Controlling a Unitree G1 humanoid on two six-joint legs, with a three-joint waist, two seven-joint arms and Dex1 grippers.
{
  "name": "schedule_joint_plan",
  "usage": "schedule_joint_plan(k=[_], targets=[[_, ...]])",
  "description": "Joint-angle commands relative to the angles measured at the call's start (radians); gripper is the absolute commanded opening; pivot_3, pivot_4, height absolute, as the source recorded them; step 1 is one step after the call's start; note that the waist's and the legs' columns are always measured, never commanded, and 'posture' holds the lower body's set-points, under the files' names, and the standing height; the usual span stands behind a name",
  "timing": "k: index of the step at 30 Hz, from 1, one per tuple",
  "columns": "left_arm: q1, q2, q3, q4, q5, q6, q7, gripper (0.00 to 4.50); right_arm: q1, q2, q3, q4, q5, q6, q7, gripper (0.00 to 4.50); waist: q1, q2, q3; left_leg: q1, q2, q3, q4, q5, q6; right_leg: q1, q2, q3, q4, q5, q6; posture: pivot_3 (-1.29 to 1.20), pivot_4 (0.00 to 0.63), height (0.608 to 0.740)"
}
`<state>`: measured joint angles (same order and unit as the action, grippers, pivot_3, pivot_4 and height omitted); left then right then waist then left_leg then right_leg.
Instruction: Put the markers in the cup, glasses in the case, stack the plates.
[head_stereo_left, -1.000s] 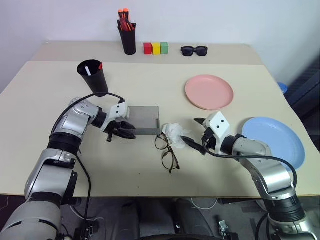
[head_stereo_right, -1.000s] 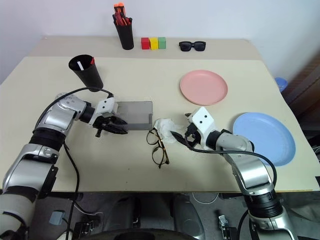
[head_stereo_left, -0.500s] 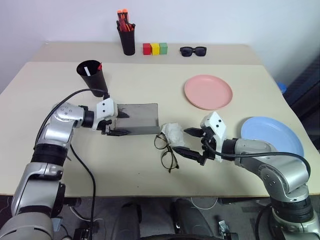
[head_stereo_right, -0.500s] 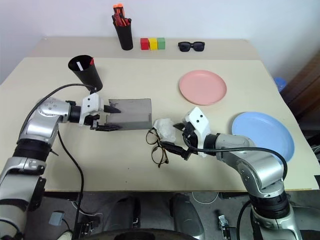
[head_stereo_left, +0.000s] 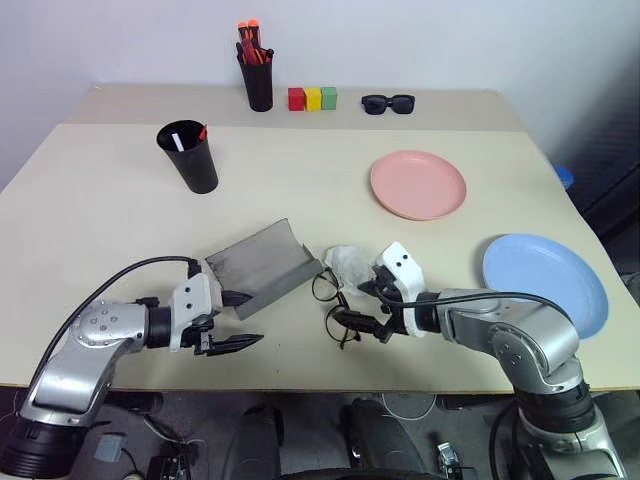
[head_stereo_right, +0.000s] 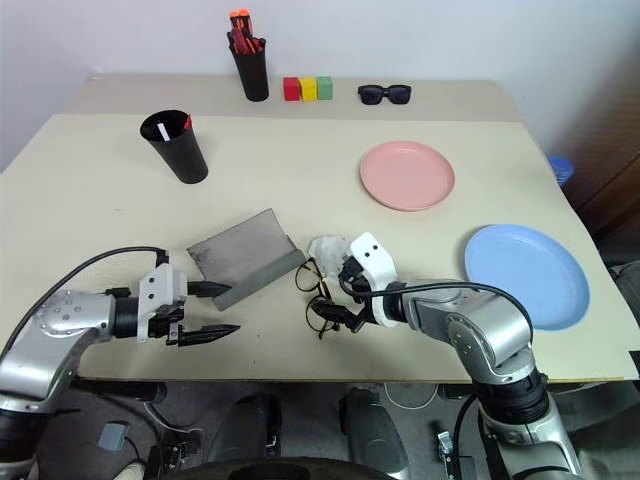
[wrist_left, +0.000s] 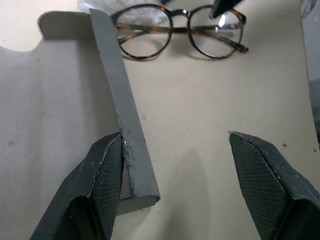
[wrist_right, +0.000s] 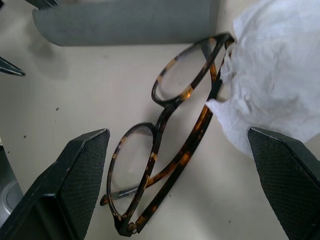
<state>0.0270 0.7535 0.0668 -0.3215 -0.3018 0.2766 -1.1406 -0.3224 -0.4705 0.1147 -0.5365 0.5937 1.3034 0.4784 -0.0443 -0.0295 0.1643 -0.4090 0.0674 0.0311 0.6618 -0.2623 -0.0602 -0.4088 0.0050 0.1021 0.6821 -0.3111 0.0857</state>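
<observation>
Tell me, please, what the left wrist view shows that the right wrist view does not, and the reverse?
Left wrist view: the left gripper, open, one finger against the raised wall of the case, and the case's pale inside. Right wrist view: the right gripper, open astride the glasses, and the bulk of the crumpled white paper touching them. Shared: the glasses, the grey case, the table and a bit of that paper.

Far edge — black holder (head_stereo_left: 258, 83) of orange-topped markers, 3 coloured blocks (head_stereo_left: 313, 98), black sunglasses (head_stereo_left: 388, 102); crumpled tissue (head_stereo_left: 349, 264) mid-table.
</observation>
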Motion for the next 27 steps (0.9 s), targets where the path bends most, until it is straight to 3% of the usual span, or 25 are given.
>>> schedule_joint_plan(k=[1,11,15,19,23,27], targets=[[-0.011,0.006,0.044,-0.04,-0.018,-0.015,0.046,3.32,-0.024,0.012,0.007,0.005,0.01,-0.001,-0.002,4.5,-0.001,0.0,0.0,0.0,0.0,0.0,0.0,0.0,0.0,0.0,0.0,0.0,0.0,0.0,0.0,0.0,0.15,0.74],[-0.226,-0.018,0.006,0.219,0.099,-0.133,0.169,3.32,-0.052,0.013,0.018,0.032,-0.003,-0.033,-0.004,4.5,0.0,0.001,0.0,0.0,0.0,0.002,0.0,0.0,0.0,0.0,0.0,0.0,-0.001,0.0,0.0,0.0,0.15,0.74],[-0.269,-0.018,-0.001,0.265,0.079,-0.159,0.142,3.32,-0.052,0.014,0.017,0.027,-0.004,-0.04,-0.01,4.5,-0.002,0.001,0.0,-0.001,0.0,0.002,0.0,0.0,0.001,-0.001,0.001,0.0,-0.001,0.001,0.003,0.0,0.15,0.74],[-0.236,0.014,0.024,0.166,-0.075,0.019,0.058,3.32,-0.046,0.014,0.011,0.017,-0.004,-0.044,-0.021,4.5,-0.003,0.001,0.0,-0.001,0.0,0.002,0.0,-0.001,0.002,-0.002,0.001,0.001,-0.001,0.001,0.003,0.0,0.15,0.74],[-0.195,0.092,0.042,0.027,-0.278,0.351,0.032,3.32,-0.04,0.013,0.008,0.016,-0.007,-0.052,-0.031,4.5,-0.005,0.001,0.001,-0.001,0.0,0.002,-0.001,-0.001,0.002,-0.002,0.0,0.001,-0.001,0.001,0.003,0.0,0.15,0.74],[-0.227,0.067,0.033,-0.011,-0.315,0.487,0.147,3.32,-0.042,0.017,0.01,0.021,-0.011,-0.064,-0.036,4.5,-0.001,0.001,0.001,-0.001,0.0,0.002,0.0,-0.001,0.002,-0.002,0.0,0.001,-0.001,0.0,0.001,0.0,0.15,0.74]])
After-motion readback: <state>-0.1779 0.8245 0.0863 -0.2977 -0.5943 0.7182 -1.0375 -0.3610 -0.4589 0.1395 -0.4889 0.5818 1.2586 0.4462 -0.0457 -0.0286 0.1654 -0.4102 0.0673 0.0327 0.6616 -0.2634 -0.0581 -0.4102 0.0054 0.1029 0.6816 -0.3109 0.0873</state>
